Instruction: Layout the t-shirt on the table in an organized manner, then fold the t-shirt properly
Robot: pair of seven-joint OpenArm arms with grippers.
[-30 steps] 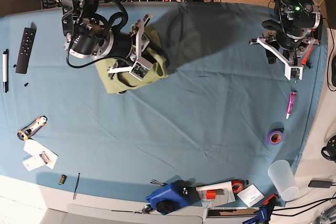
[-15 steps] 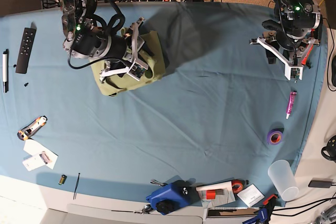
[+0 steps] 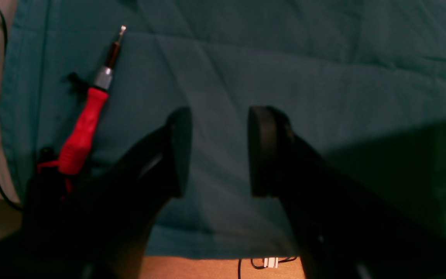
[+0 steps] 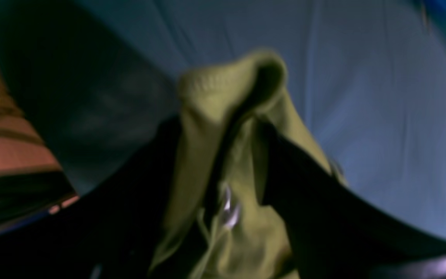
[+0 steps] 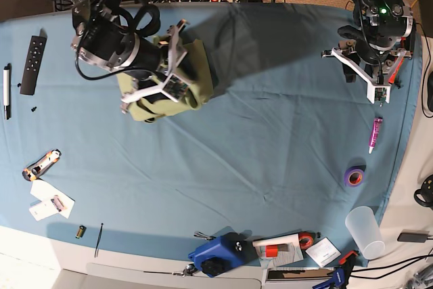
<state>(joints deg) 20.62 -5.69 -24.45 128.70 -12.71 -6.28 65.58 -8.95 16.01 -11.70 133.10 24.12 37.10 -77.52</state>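
Olive-green soft cotton t-shirt (image 5: 177,79) sits bunched at the far left of the wide light-blue cloth-covered surface (image 5: 270,140), and has slid slightly farther left within the last second. The right pincer (image 5: 154,87) seems to straddle a blurred fold, grip uncertain. The left pincer (image 3: 216,151) hangs spread, empty. Laying out remains.

The worktop (image 5: 223,160) is wide and covered with a light blue cloth. On it lie the crumpled olive t-shirt (image 5: 193,79) at the far left part, a black remote (image 5: 32,64), a pen (image 5: 7,91), a purple tape roll (image 5: 354,177), a pink tube (image 5: 374,134) and a red-handled screwdriver (image 3: 87,114).
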